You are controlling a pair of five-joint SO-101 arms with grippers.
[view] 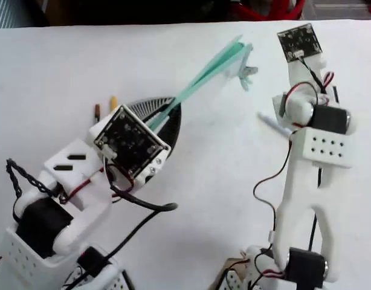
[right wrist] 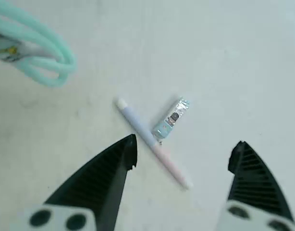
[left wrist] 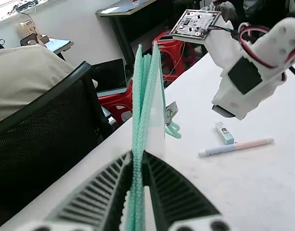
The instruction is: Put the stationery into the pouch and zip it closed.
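My left gripper (left wrist: 138,159) is shut on one edge of the mint green pouch (left wrist: 147,96), which sticks out past the jaws above the table. From above, the pouch (view: 203,69) slants away from the left gripper (view: 167,115) towards the far side, its loop and tag (view: 246,75) at the far end. A pastel pen (right wrist: 152,142) and a small mint stick (right wrist: 170,119) lie touching on the table. My right gripper (right wrist: 186,144) hovers open directly over them, holding nothing. The pouch's cord loop (right wrist: 42,62) lies close by. Two pencils (view: 105,109) rest beside the left arm.
The right arm (view: 318,139) stands over the pen (view: 271,122) and hides most of it from above. The table's far edge (view: 173,24) runs along the back, with a black mesh chair (left wrist: 51,134) and red seating (left wrist: 176,48) beyond it.
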